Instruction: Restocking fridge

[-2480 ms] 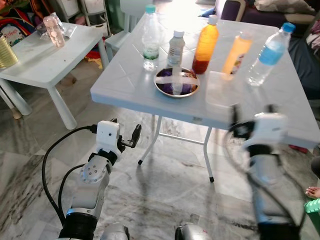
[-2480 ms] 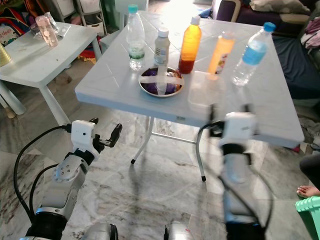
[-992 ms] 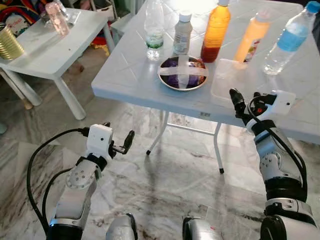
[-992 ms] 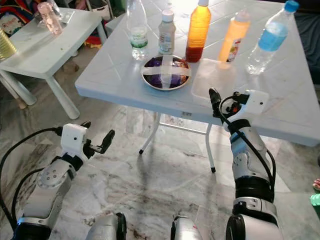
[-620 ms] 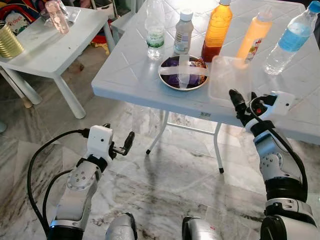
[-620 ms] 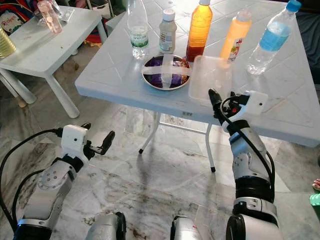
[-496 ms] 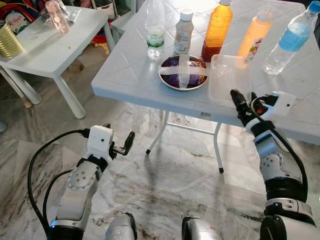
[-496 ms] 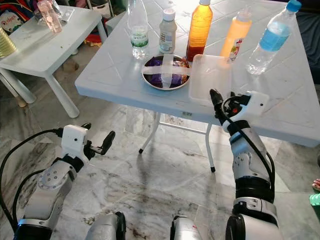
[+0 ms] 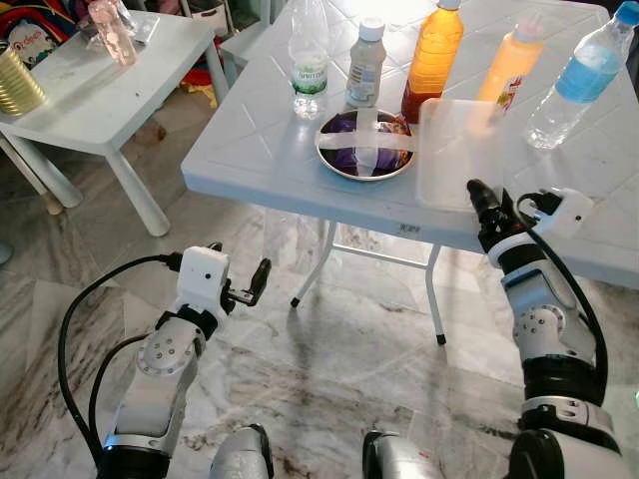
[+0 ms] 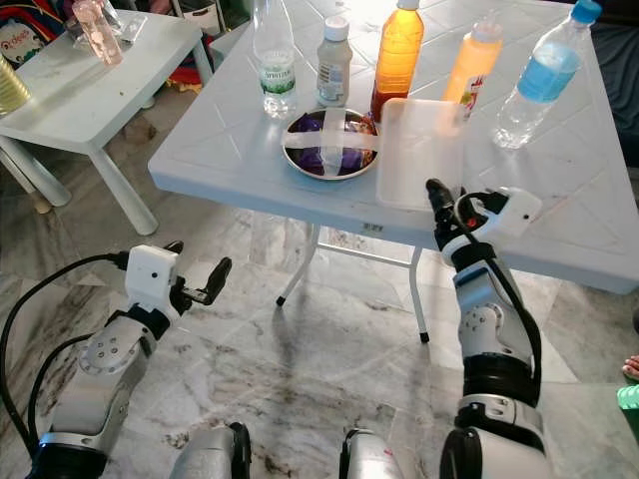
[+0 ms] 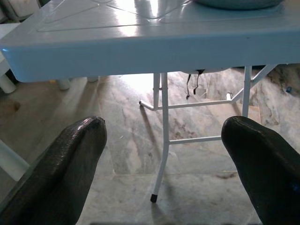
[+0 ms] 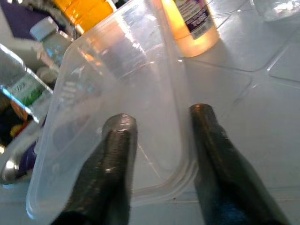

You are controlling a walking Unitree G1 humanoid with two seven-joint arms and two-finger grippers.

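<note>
**Right gripper on clear tray at table edge**

Marble floor (image 9: 329, 359) under a white folding table (image 9: 260, 150); second small white table (image 9: 90, 100) standing off to the robot's left, carrying a gold can (image 9: 18, 85) and a pink bottle (image 9: 110, 20).

Sitting along the far part of the folding table, robot's left to right: clear water bottle (image 9: 310, 55), small white bottle (image 9: 366, 65), amber bottle (image 9: 432, 60), orange bottle (image 9: 509, 70), blue-label water bottle (image 9: 579, 80). Resting just in front of the white bottle: foil-taped purple bowl (image 9: 365, 145).

Lying at the near edge, just beside the bowl: clear plastic tray (image 10: 419, 150), far end tipping up in front of the orange bottle.

Right gripper (image 12: 159, 123) reaching over the table edge, fingers (image 12: 117, 136) parted and straddling the tray's right-hand rim, one over the tray floor, the other outside the wall. Not pinching; gap showing on both sides of the rim.

Left gripper (image 11: 164, 136) held at table height, short of the table, fingers (image 11: 75, 150) spread wide, holding nothing, pointing at the table legs (image 11: 161, 136).
</note>
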